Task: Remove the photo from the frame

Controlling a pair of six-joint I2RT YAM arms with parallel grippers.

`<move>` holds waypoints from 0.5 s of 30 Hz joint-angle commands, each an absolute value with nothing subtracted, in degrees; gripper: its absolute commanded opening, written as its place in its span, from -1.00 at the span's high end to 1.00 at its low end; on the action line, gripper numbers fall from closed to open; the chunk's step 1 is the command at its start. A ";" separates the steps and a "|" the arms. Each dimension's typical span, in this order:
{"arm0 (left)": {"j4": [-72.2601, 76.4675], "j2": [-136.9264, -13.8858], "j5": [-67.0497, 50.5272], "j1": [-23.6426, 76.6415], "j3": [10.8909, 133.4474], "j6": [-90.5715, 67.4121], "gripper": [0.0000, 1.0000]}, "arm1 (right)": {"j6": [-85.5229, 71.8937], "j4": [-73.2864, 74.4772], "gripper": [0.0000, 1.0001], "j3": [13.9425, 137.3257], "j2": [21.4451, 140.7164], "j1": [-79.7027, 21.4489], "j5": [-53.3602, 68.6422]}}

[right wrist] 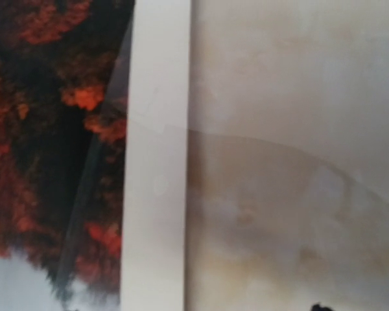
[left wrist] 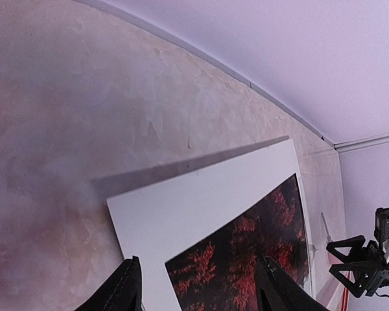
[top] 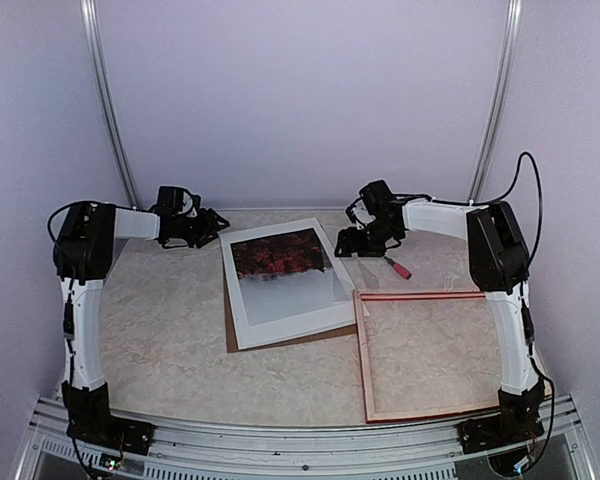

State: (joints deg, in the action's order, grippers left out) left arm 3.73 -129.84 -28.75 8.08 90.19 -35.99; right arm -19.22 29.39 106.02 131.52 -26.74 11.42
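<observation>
Near the table's [top: 170, 340] far edge, left of centre: left gripper [top: 218, 230], fingers [left wrist: 126, 288] spread, nothing held, at the white mat's [left wrist: 181, 214] far left corner. At centre, the photo [top: 280, 255], lying within that mat. By the mat's far right corner, right gripper [top: 348, 248], jaws parted, nothing held. Toward the near right corner, the frame [top: 363, 355], flat.

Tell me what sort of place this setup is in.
Probably a lab test booth, not a home: plain pale walls enclose the table, and the left arm and right arm bolt to a metal rail at its near edge.
</observation>
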 commanded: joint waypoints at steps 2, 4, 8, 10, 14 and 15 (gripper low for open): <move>1.27 -136.10 -32.32 7.38 97.46 -36.93 -0.19 | -17.83 31.92 -0.53 111.25 136.53 -25.47 17.16; 1.87 -138.10 -32.70 7.38 98.88 -37.50 -0.19 | -17.71 32.39 -0.52 112.70 138.00 -25.15 17.96; 0.18 -139.91 -29.94 7.32 101.49 -36.66 -0.23 | -17.29 33.28 -0.50 114.81 140.28 -24.95 19.27; 0.18 -140.44 -29.61 7.30 102.57 -36.81 -0.24 | -17.07 33.75 -0.49 115.48 141.34 -24.97 19.58; -4.81 -141.82 -24.11 7.31 104.00 -34.88 -0.24 | -16.70 34.74 -0.45 116.78 142.86 -24.95 19.94; -4.27 -140.76 -21.81 7.25 102.68 -34.55 -0.25 | -16.62 34.92 -0.45 116.91 143.09 -24.96 20.02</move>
